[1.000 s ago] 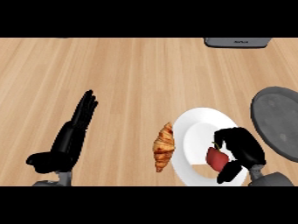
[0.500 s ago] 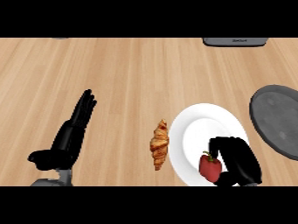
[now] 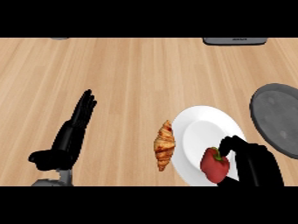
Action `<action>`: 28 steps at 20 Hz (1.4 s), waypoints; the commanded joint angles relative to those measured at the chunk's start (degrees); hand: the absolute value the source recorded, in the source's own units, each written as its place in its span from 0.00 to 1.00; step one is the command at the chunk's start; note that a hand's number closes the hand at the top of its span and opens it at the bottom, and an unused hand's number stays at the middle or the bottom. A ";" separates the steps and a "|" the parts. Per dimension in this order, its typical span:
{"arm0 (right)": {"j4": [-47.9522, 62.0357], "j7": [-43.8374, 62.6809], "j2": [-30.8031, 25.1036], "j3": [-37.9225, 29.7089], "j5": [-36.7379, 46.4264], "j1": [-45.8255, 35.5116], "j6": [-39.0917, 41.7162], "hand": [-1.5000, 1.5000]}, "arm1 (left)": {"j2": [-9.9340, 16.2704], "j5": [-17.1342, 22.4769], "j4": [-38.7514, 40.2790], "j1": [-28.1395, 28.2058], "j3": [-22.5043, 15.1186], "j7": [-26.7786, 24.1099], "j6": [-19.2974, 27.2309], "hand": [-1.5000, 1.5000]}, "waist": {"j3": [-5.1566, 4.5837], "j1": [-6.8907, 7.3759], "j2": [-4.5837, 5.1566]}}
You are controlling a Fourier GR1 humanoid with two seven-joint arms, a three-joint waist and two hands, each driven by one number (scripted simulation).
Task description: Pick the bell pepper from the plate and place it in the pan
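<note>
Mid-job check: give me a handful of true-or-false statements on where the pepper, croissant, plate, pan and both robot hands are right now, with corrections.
1. The bell pepper is held above the white plate. True.
2. The pan already holds the pepper. False: the pan holds nothing.
3. The croissant lies on the counter beside the plate's left edge. True.
4. The right robot hand is beside the pepper, its fingers curling over the pepper's top. True.
5. The left robot hand holds the croissant. False: it rests open at the left, fingers straight, apart from the croissant.
6. The pan sits left of the plate. False: it sits to the plate's right.
</note>
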 commanded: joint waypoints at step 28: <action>43.03 -32.15 -8.30 -45.73 -31.39 -20.79 -30.68 1.00 | -2.10 -1.05 -1.77 -0.38 -0.25 1.93 -1.21 0.50 | 0.21 1.52 0.50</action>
